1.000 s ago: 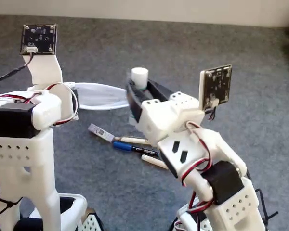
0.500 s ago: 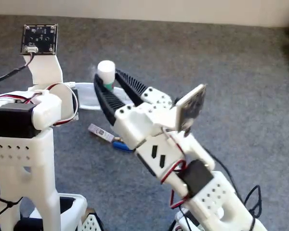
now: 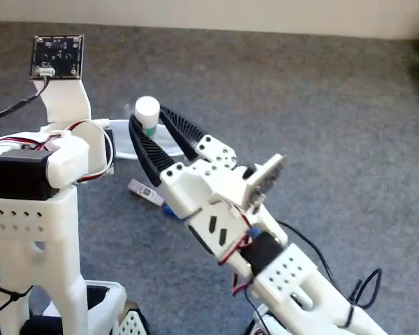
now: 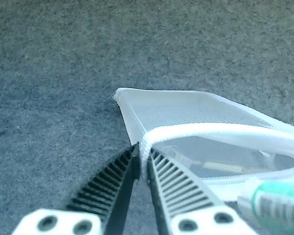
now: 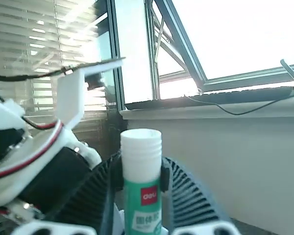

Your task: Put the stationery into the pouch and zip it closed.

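White glue stick (image 5: 141, 166) clamped between right fingers (image 5: 185, 192); left fingers (image 4: 177, 188) pinch pouch (image 4: 186, 111) rim.

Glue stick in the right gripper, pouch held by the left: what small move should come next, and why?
Probably lower the right gripper and tip the glue stick into the mouth of the pouch before releasing. The stick is clamped upright close to the pouch, and the left gripper pinches the pouch rim, holding the mouth open.
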Robot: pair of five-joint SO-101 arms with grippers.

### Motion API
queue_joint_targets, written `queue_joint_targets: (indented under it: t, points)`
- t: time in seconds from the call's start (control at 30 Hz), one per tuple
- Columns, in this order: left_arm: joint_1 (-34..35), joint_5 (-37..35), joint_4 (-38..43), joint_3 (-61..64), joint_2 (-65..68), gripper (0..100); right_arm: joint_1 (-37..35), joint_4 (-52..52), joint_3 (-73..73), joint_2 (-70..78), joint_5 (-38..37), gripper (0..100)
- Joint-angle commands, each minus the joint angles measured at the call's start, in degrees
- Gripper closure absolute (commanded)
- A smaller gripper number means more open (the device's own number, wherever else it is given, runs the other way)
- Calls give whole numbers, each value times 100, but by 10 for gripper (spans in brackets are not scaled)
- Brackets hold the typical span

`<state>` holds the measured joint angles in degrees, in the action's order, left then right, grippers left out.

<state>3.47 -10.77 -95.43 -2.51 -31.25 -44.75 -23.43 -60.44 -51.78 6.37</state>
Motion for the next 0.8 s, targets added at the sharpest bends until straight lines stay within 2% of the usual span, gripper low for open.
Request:
queue_joint_targets:
  t: [0.0, 0.13, 0.37, 0.53, 0.77]
  points:
    - [-101, -79, -18, -268, -31, 993, 171, -708, 75, 549, -70, 995]
    - [-101, -79, -18, -268, -31, 993, 338, -1218, 57, 1007, -70, 995]
    - [-101, -79, -18, -268, -31, 993, 347, -1297, -75, 1182, -88, 995]
    - [-92, -79, -18, -268, -22, 993, 180, -1279, -215, 1182, -932, 993]
    - [-92, -79, -18, -268, -4, 993, -31, -1253, -532, 901, -1231, 867]
